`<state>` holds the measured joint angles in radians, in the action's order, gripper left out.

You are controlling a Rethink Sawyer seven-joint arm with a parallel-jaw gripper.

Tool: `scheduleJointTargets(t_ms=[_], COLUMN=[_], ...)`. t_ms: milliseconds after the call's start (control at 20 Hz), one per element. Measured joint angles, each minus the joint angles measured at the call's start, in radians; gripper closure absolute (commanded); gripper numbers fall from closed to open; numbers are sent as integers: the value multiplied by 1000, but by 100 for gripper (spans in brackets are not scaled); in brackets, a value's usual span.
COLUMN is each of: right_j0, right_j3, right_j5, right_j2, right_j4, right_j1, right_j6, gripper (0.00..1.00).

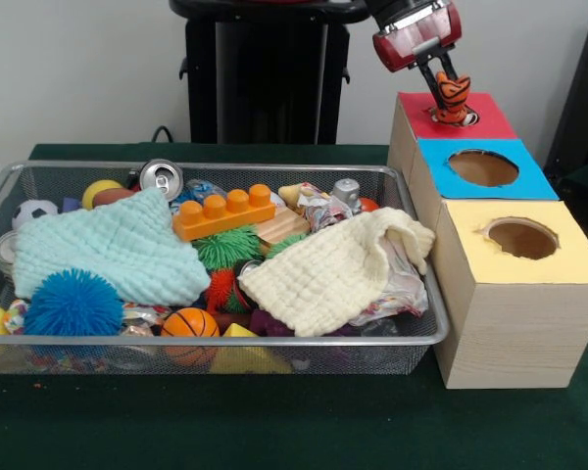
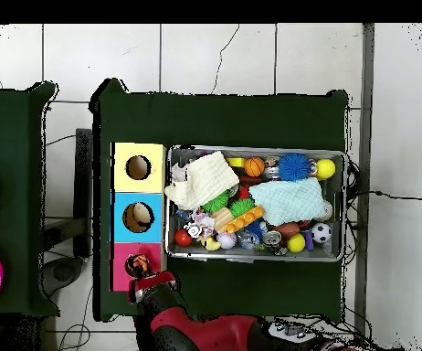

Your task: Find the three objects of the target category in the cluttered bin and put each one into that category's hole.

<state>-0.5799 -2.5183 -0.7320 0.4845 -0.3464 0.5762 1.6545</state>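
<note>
My gripper (image 1: pixel 449 80) is shut on the orange tiger-striped toy (image 1: pixel 453 98) and holds it upright, its lower end at the round hole (image 1: pixel 467 117) of the red-topped box (image 1: pixel 490 113). The overhead view shows the gripper (image 2: pixel 144 277), the toy (image 2: pixel 140 265) and the red-topped box (image 2: pixel 121 256) too. The wire-mesh bin (image 1: pixel 274 167) lies to the left, full of clutter; it also shows in the overhead view (image 2: pixel 251 148). A pale tan piece (image 1: pixel 292 193) pokes out behind the wooden block; I cannot tell whether it is a toy.
The blue-topped box (image 1: pixel 534 181) and the yellow-topped box (image 1: pixel 573 262) stand in a row with the red one. The bin holds a mint cloth (image 1: pixel 108 250), a cream cloth (image 1: pixel 333 269), spiky balls (image 1: pixel 73 304), an orange brick (image 1: pixel 223 213) and a can (image 1: pixel 161 177).
</note>
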Motion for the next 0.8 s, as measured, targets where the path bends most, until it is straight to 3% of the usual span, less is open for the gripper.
scheduleJointTargets(t_ms=[800], right_j0=[2], right_j3=[0], right_j5=[0], right_j2=[0], right_j4=[0], right_j1=[0], right_j6=[52], gripper=[100])
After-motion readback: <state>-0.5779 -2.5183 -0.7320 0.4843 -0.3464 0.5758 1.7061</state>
